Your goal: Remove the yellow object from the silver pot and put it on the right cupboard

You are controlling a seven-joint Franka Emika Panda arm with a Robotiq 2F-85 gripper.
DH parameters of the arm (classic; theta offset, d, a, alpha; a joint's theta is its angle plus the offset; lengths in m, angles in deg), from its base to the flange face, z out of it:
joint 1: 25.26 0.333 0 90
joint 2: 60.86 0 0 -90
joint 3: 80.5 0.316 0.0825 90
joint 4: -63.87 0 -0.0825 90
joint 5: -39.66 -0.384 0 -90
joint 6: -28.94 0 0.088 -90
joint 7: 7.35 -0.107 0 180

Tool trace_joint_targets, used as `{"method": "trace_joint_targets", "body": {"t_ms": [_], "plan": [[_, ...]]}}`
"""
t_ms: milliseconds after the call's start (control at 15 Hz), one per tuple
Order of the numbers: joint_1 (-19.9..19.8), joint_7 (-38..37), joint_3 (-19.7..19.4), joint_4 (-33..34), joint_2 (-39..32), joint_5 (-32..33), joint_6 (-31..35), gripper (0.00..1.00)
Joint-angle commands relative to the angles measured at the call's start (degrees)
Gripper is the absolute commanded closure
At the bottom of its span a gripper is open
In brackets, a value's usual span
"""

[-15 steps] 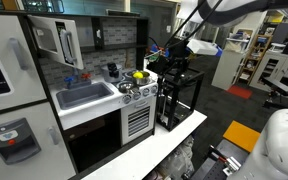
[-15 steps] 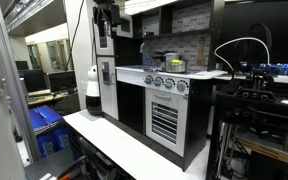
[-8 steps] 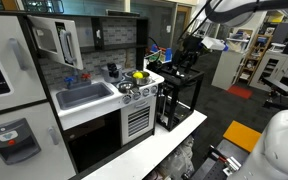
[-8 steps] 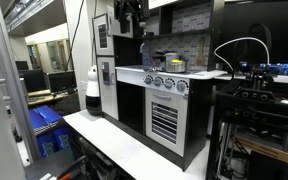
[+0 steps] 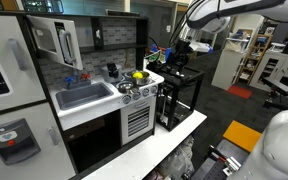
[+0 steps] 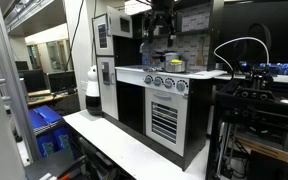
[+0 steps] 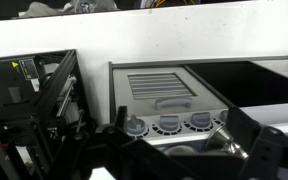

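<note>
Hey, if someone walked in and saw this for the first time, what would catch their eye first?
Probably the white toy kitchen filling the middle, where a bright yellow ball sits in a small silver pot. Next, the robot arm at the upper right, its open gripper hanging up near the black frame cabinet.

The arm [image 5: 216,10] is arching in from the top edge in an exterior view, its white links bending down toward a dark wrist. At its end the gripper [image 5: 184,47] is hanging high and pointing downward, and it is showing as a dark shape in both exterior views [image 6: 162,24]. Jaws are standing wide apart, gripping nothing. In the wrist view the dark fingers [image 7: 259,150] are framing the lower corners, blurred.
</note>
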Motion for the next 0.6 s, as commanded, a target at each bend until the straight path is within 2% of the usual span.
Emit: {"method": "trace_joint_targets", "body": {"t_ms": [0,200,267,533], "plan": [[-0.06,1.51,2.24,8.83,-7.39,0.26,-1.45,0.00],[-0.01,0.59,3.04,14.85,-11.45,-1.53,-7.35,0.00],[-0.60,0.35,3.44,9.97,-7.97,-0.53,-3.04,0.00],[-0.62,0.32,3.73,13.44,-10.63,-0.99,-5.62,0.00]]}}
